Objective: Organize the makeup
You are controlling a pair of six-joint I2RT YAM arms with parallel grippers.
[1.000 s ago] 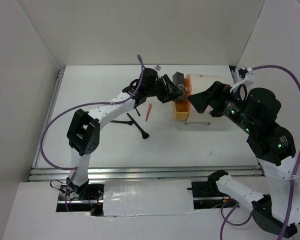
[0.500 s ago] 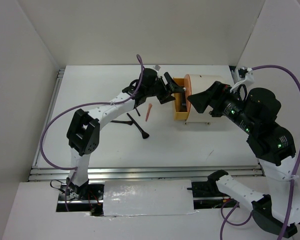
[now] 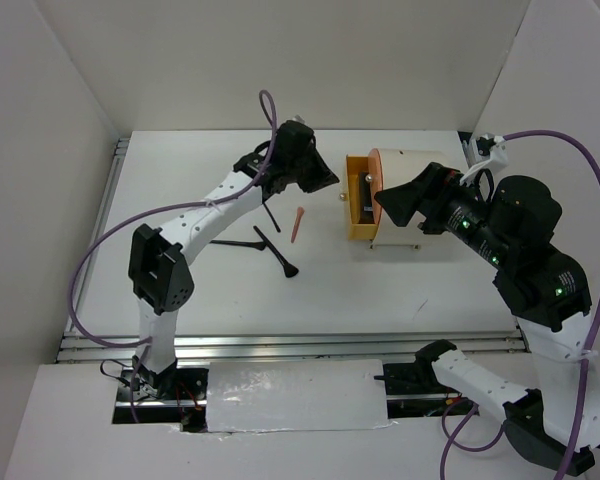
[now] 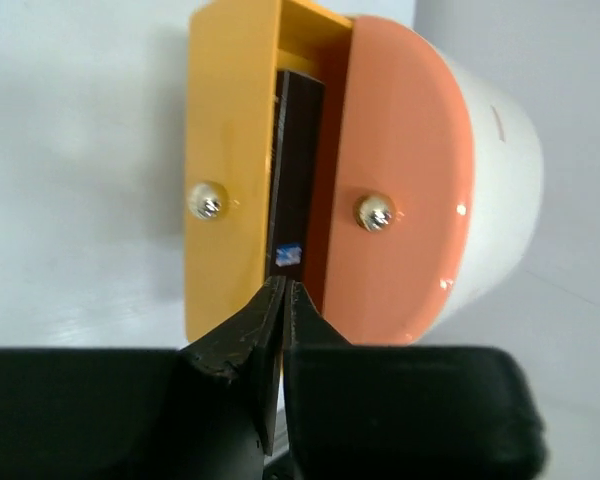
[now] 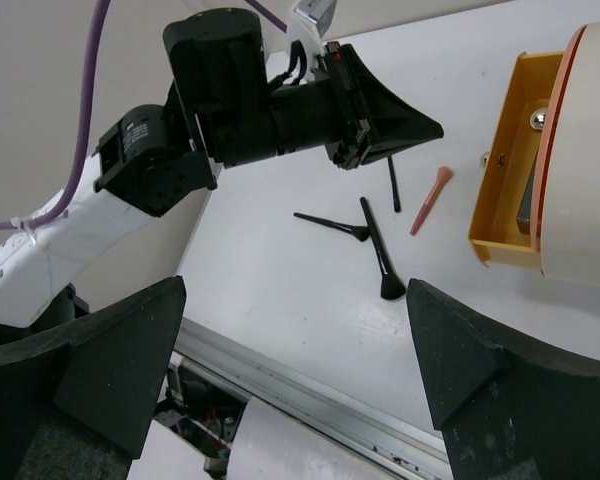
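Tabletop (image 3: 189, 320) — three brushes (image 3: 278, 255), one pink stick (image 3: 298, 224); left gripper (image 4: 283, 290) pinched empty, right gripper (image 5: 290, 300) agape.

Left arm (image 3: 212, 208) reaches up toward upper centre of frame; left gripper (image 3: 327, 181) pinched closed, tips touching; right arm (image 3: 525, 235) bends in from right edge; right gripper (image 3: 389, 202) spread wide.

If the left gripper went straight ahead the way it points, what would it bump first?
Probably the open orange drawer of the cream box, right by the dark grey tube inside it. The shut left gripper aims there, though depth is hard to judge.
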